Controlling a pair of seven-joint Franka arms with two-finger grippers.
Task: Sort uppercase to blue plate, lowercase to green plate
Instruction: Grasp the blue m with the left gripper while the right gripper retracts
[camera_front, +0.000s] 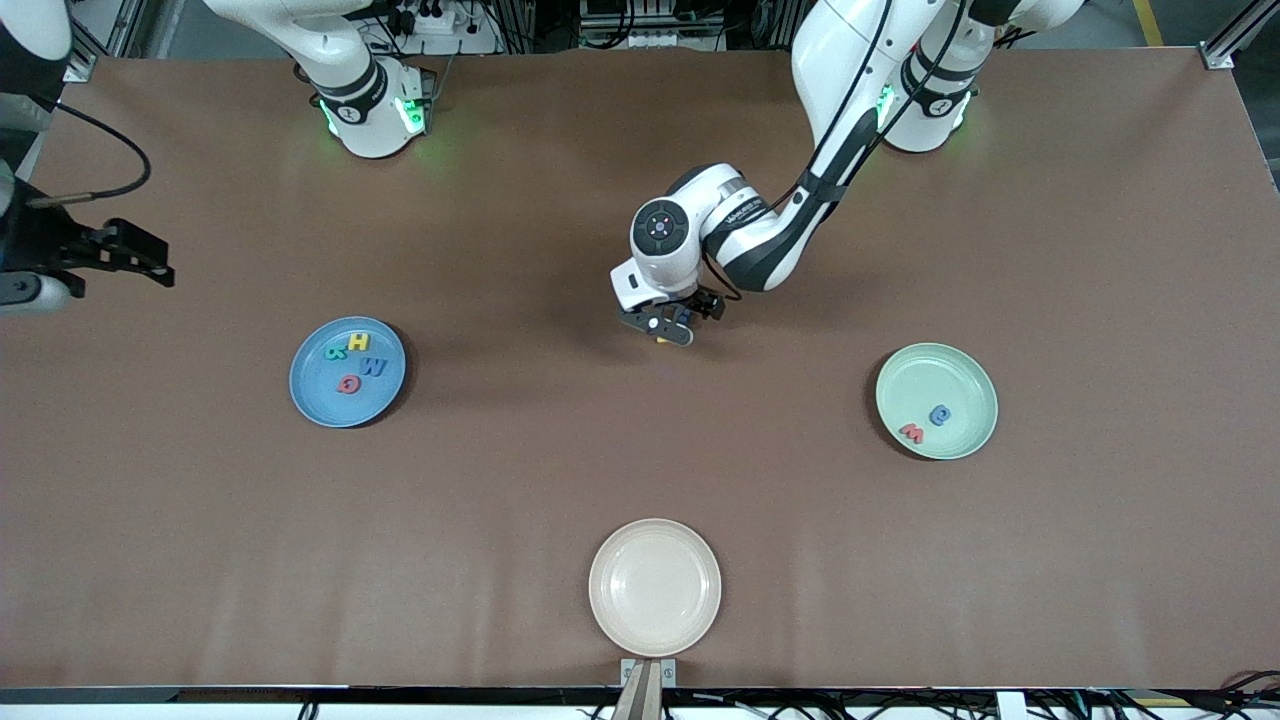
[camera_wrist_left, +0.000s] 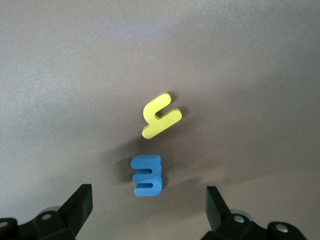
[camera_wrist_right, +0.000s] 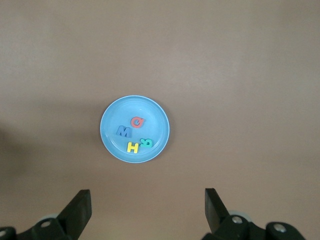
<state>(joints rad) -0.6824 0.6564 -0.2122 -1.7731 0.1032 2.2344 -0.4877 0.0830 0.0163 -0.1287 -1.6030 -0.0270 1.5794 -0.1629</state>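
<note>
The blue plate (camera_front: 320, 395) (camera_wrist_right: 150, 112) holds four uppercase letters: yellow H (camera_front: 358, 342), green R (camera_front: 335, 352), blue W (camera_front: 373, 367) and red Q (camera_front: 348, 384). On the green plate (camera_front: 950, 375) lie a red m (camera_front: 912, 432) and a blue round-bowled letter (camera_front: 940, 414). Two lowercase letters lie on the table mid-way between the plates: a yellow h (camera_wrist_left: 160, 116) and a blue m (camera_wrist_left: 147, 175). My left gripper (camera_front: 668, 328) (camera_wrist_left: 148, 207) hangs open just over them, the blue m nearest its jaws. High over the right arm's end of the table, my right gripper (camera_front: 150, 262) (camera_wrist_right: 147, 210) is open and empty.
A cream plate (camera_front: 655, 586) with nothing on it stands near the table's front edge, nearer to the front camera than the two loose letters. The left arm's forearm reaches over the middle of the table from its base.
</note>
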